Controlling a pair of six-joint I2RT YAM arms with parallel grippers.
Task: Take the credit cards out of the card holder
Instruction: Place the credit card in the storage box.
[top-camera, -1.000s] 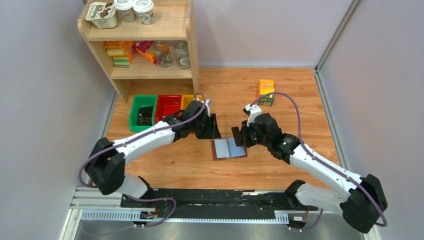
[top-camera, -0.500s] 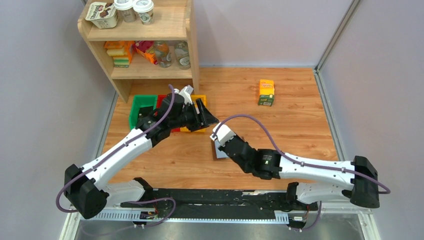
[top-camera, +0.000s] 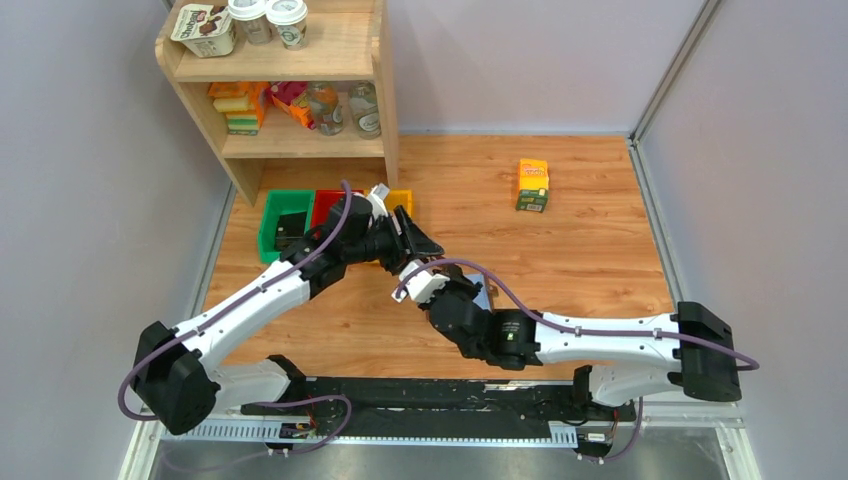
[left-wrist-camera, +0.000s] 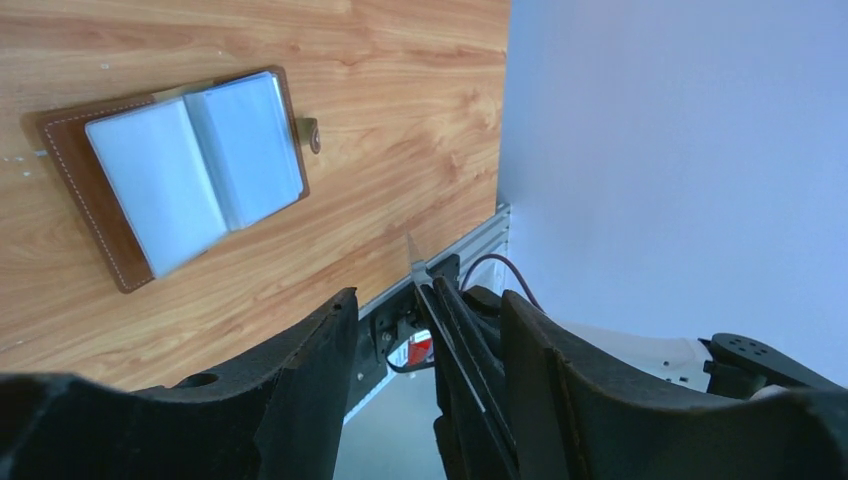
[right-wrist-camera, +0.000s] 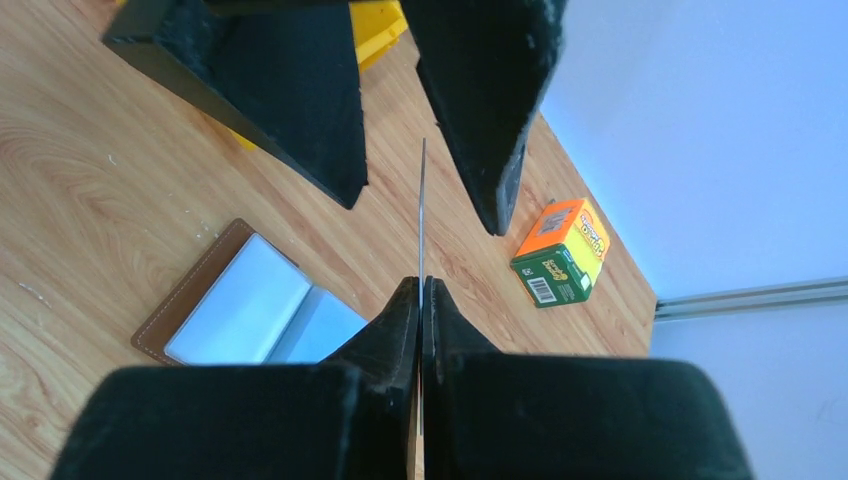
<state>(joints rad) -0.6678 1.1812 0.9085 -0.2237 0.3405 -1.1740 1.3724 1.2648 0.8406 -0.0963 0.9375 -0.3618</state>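
Right wrist view: the right fingers (right-wrist-camera: 395, 325) are pressed tight together on a credit card (right-wrist-camera: 422, 200), pinching its lower edge. The card is seen dead edge-on, a thin line standing straight up. That line rises into the gap between the left fingers (right-wrist-camera: 300, 110), which stand spread wide, one on each side of it, neither clearly touching it. Left wrist view agrees: its own two black fingers sit well apart, with the other arm's closed tips and the card's corner poking up between them. Under that meeting point the card holder (right-wrist-camera: 240, 305) lies open and flat on the counter (right-wrist-camera: 90, 190), brown leather framing pale grey-blue sleeves, clasp tab out at one side. Further out, an orange-green carton (right-wrist-camera: 560, 250) stands well apart from the holder, and a yellow bin (right-wrist-camera: 385, 25) peeks in behind the left fingers. Top external view: both arms meet mid-counter, a red bin (top-camera: 325, 196) and a green bin (top-camera: 268, 230) sit beside the yellow one, and a wooden shelf (top-camera: 300, 145) stands behind them.
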